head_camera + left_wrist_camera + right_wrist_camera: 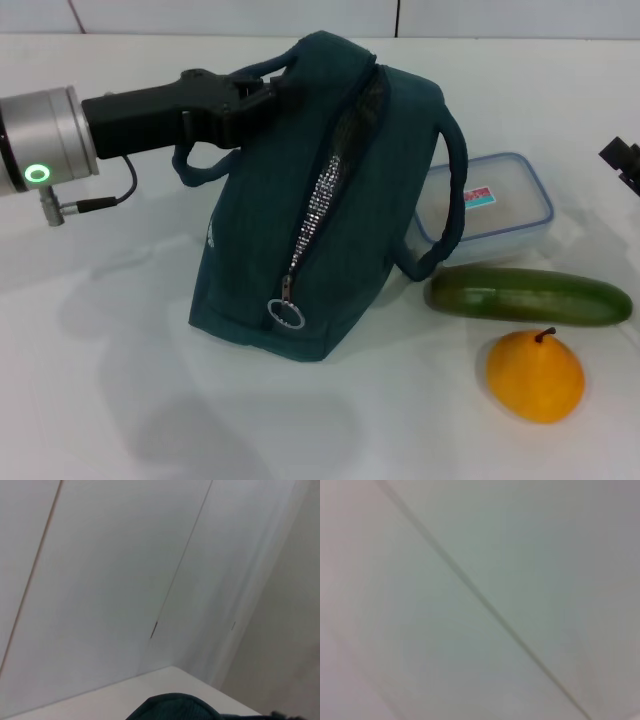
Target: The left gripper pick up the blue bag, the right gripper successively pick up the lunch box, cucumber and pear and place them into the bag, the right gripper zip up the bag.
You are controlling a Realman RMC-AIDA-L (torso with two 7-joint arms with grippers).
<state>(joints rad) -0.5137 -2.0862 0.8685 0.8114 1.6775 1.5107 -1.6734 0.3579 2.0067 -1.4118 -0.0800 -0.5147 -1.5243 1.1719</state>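
**Left gripper holds bag's side fabric at bench centre**

Left gripper (272,95) reaches in from the bench's left side, its black body level and its silver-white arm (45,138) showing a green ring light. Its tip is closed on the bag's side fabric near the top, and the near handle's loop hangs below the gripper body. In the left wrist view only a dark teal curve of the bag (172,707) shows, with pale wall panels behind it.

The bag stands at the middle of the bench (100,400), leaning toward the right side, its base on the surface. Its zipper (320,200) runs down the facing side from the top, and the metal ring pull (286,314) lies at the lower end near the base. The other handle (450,190) loops down the bag's right side, across the near corner of the lunch box.

The lunch box (495,205) lies just right of the bag, toward the far edge, lid on, with a pink and teal sticker. The cucumber (530,296) lies in front of the box, lengthwise along the bench, its left end close to the bag's handle. The pear (535,375) sits nearer the front edge, just below the cucumber and apart from it, stem up.

The right gripper (625,160) shows only as a black sliver at the right side of the head view; whether it is open or closed cannot be told. The right wrist view shows only a pale surface with a dark seam.
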